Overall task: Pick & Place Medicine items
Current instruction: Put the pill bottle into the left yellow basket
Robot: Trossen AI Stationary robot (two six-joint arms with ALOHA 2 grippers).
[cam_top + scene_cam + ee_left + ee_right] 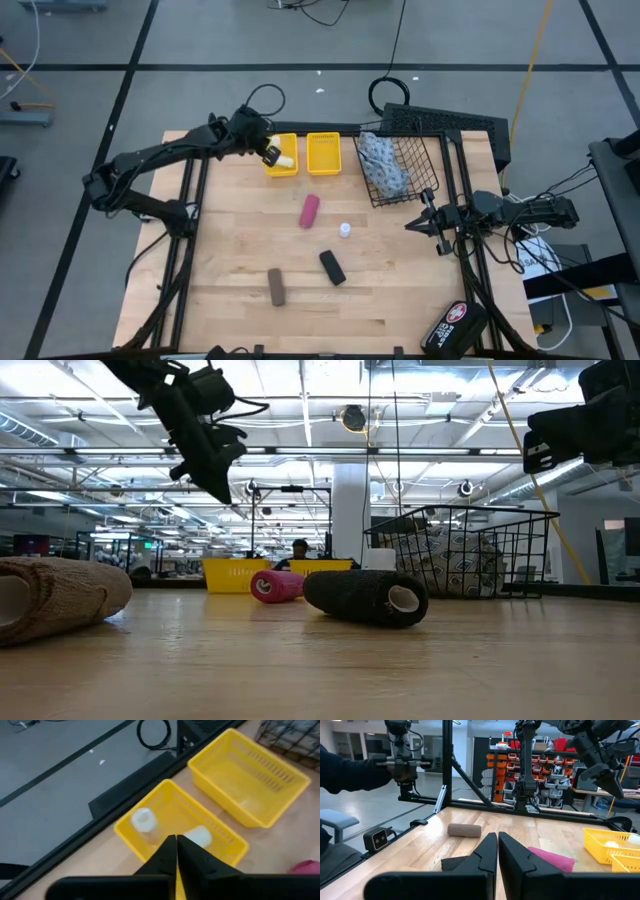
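My left gripper (176,851) is shut and hovers above the left yellow bin (281,158), touching nothing. Two white bottles (144,820) (199,836) lie on that bin's floor. A third white bottle (345,230) stands on the table beside the magenta tube (310,211). The black block (332,267) and the brown block (276,286) lie on their sides nearer the front. The blue-white pouch (385,165) rests inside the wire basket (412,150). My right gripper (425,222) is shut and waits at the table's right side, level, pointing left.
A second yellow bin (323,153) sits right of the first, and I see nothing in it. The black case with the cross emblem (455,325) lies at the near right corner. Black frame rails (190,230) run along both sides of the table. A person's dark sleeve (350,772) shows beyond the front edge.
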